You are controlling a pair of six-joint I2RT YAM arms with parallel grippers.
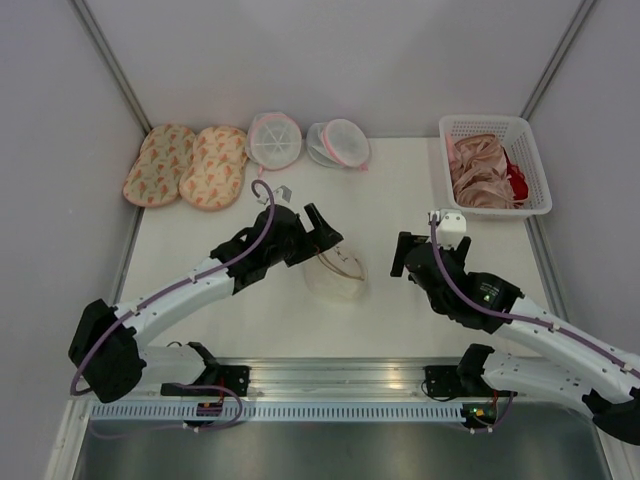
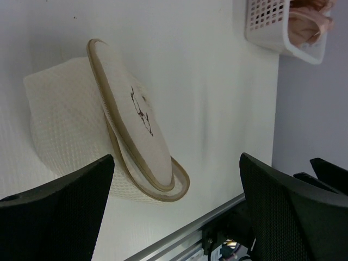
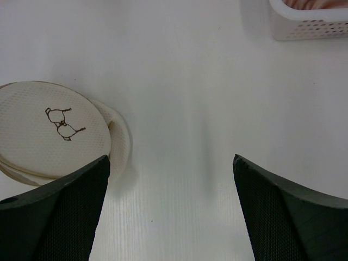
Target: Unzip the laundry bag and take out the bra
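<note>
**Q:** State of the left claw [image 1: 322,245]?
**A:** Jaws spread to full width, nothing between them; it hangs at the left edge of the laundry bag [image 1: 337,275]; in the left wrist view its dark fingers [image 2: 60,212] stand to either side of the bag's near rim; contact cannot be confirmed.

**Q:** State of the right claw [image 1: 402,255]?
**A:** Jaws likewise wide apart and empty; it sits to the right of the bag, apart from it, over bare tabletop [image 1: 400,180].

**Q:** Location and condition of the bag?
**A:** Centre of the tabletop, between the two claws; cream mesh, tan edging; the upper half, bearing a small dark mark, sits tilted and offset on the lower half; contents not discernible.

**Q:** Location of the bra [image 1: 478,172]?
**A:** In the white plastic basket [image 1: 498,208] at the far right corner; a red garment [image 1: 517,182] lies beside it; well apart from the bag.
</note>
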